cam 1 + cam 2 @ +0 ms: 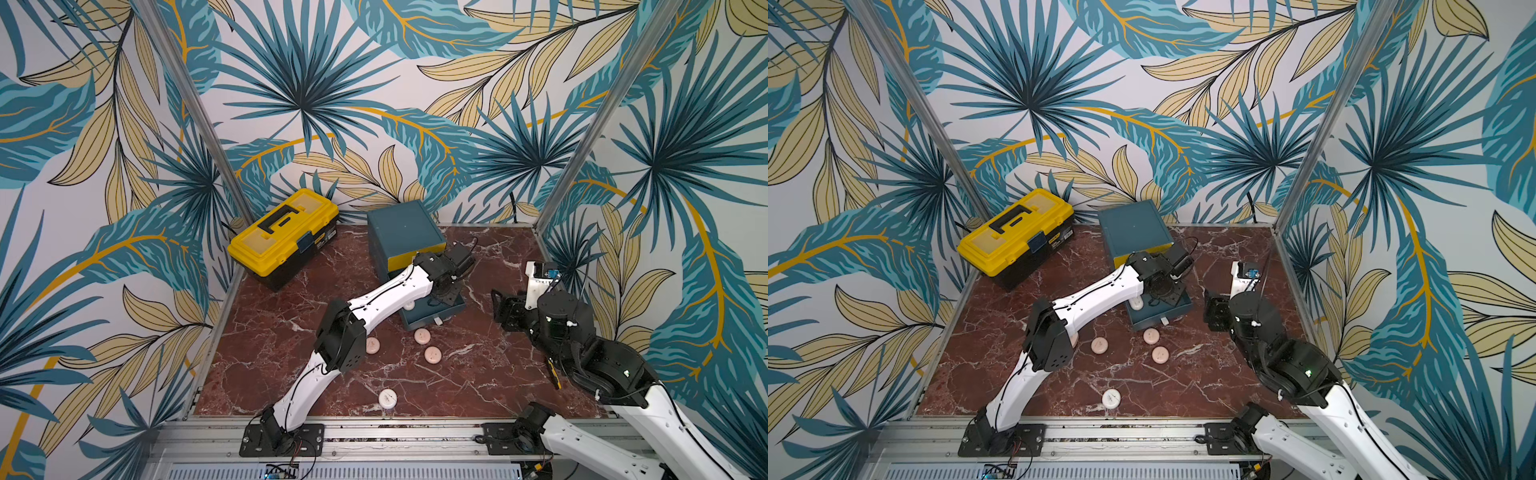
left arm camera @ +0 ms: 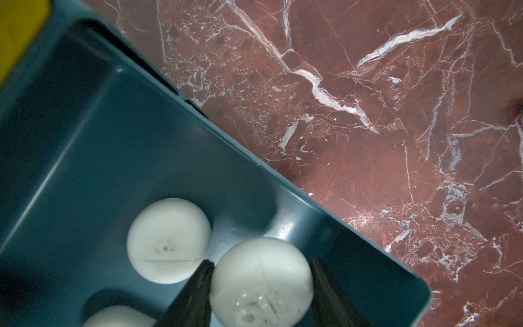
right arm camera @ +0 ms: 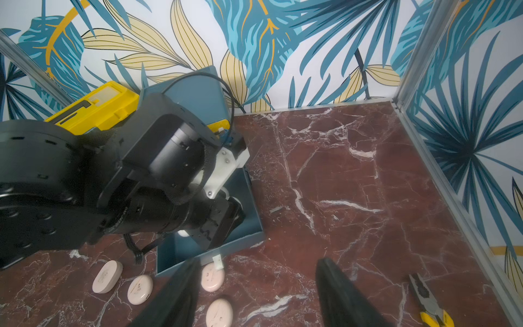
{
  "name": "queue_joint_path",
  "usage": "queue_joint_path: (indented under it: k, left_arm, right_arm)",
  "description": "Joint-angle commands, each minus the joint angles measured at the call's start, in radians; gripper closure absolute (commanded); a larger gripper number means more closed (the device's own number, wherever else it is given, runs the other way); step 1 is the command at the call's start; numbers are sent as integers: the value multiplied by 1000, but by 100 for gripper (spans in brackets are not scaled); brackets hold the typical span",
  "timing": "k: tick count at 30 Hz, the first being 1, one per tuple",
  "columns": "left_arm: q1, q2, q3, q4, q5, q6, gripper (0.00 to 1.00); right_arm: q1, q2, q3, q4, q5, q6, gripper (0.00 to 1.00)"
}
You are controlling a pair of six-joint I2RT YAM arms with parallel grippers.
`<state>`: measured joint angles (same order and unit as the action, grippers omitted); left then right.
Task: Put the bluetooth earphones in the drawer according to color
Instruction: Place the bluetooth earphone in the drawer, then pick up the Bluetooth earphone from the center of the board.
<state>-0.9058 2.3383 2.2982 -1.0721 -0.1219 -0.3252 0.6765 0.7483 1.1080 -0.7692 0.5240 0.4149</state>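
Left gripper point(image 1: 448, 294) hangs over the pulled-out teal drawer point(image 1: 453, 311) of the chest point(image 1: 401, 232) — fingertips hidden by the wrist. White case point(image 1: 409, 305) lies in the drawer just beside this gripper, partly under the arm. Four pink cases point(image 1: 422, 336) point(image 1: 433, 354) point(image 1: 372, 345) sit on the marble table point(image 1: 291, 332), near the gripper on its base side. A second white case point(image 1: 387, 398) lies well apart. Right gripper point(image 1: 500, 309) stands off the drawer — not touching it.

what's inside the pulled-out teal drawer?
Three white earphone cases: a flat case on the drawer floor, a held case in the left gripper, a third case cut off at the frame edge. In both top views the left arm covers most of the inside.
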Motion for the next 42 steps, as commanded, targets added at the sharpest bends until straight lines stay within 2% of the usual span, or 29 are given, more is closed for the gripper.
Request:
queue_joint_path:
  k: [1, 11, 15, 21, 24, 25, 30, 34, 37, 42]
  left_arm:
    - [7, 24, 37, -8, 8, 5, 55]
    - [19, 42, 39, -8, 45, 7, 51]
    - [22, 42, 42, -14, 36, 14, 45]
    - [22, -7, 47, -10, 22, 40, 30]
    - [19, -56, 46, 2, 22, 55, 28]
    - [17, -75, 47, 4, -11, 61, 28]
    - [4, -200, 39, 11, -61, 80, 28]
    - [-2, -347, -31, 37, -137, 77, 28]
    - [-1, -489, -144, 70, -231, 55, 28]
    - [45, -762, -435, 103, -354, -25, 25]
  right_arm:
    - [1, 6, -16, -22, 15, -1, 30]
    - [1, 21, -11, -19, 9, -5, 30]
    - [1, 25, -12, -16, 6, -7, 30]
    - [0, 27, -7, -12, 0, -13, 30]
    - [0, 33, -4, -9, -8, -14, 29]
    - [1, 35, -1, -10, -13, -16, 29]
    - [0, 32, 3, 0, -56, -32, 29]
    - [1, 36, 5, 5, -151, -53, 30]
    - [3, 52, -6, 5, -247, -44, 30]
    - [36, 110, -87, 42, -387, 28, 30]
